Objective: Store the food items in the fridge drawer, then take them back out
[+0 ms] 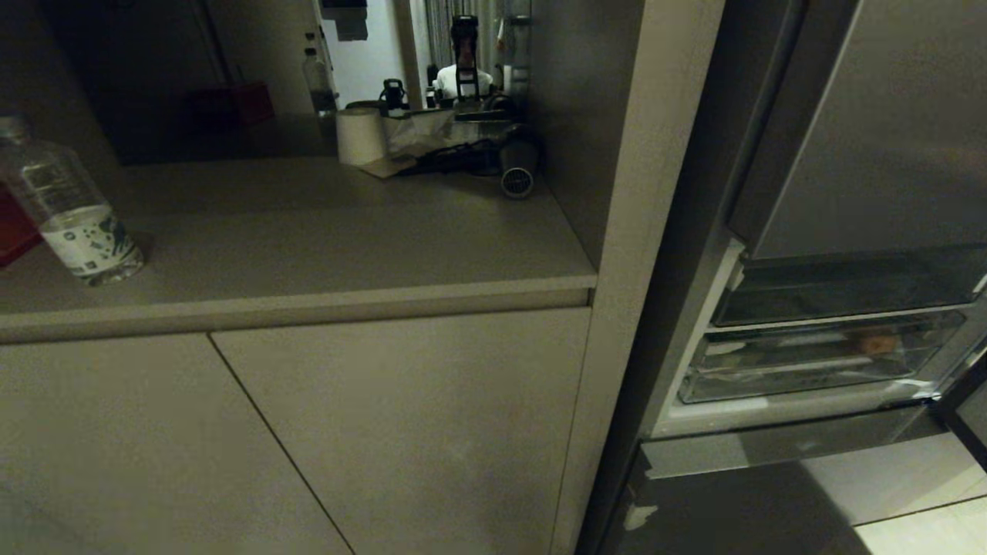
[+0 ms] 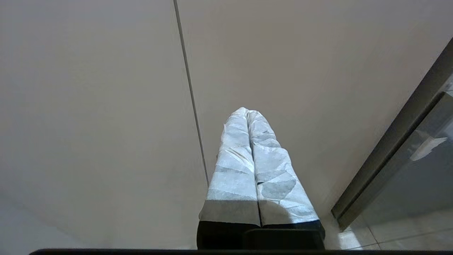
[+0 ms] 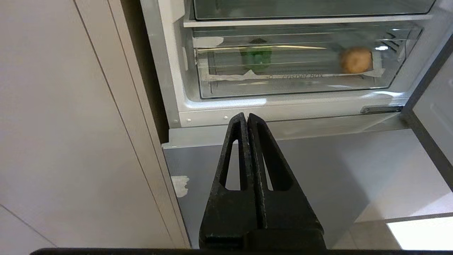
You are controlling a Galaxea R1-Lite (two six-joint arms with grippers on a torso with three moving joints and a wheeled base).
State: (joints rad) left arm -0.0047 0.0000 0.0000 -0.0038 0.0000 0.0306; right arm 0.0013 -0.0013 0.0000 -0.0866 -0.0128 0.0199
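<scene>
Beige cabinets fill the left of the head view, one bottle (image 1: 73, 216) on the bench (image 1: 324, 231); at lower right one clear drawer (image 1: 810, 358) sits pushed in, holding two items, a green one (image 3: 256, 56) and a potato (image 3: 355, 60). Both tools, left (image 2: 247, 112) and right (image 3: 245, 116), are pressed together and empty, low before the cabinet and fridge. Retrieval may fail because the drawer front blocks the food, and the potato could roll when it is pulled.

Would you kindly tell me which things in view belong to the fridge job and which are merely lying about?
Job:
- clear fridge drawer
- brown potato-like lump inside it
- green vegetable inside it

Lying about, all on the counter:
- water bottle
- paper roll
- hair dryer
</scene>
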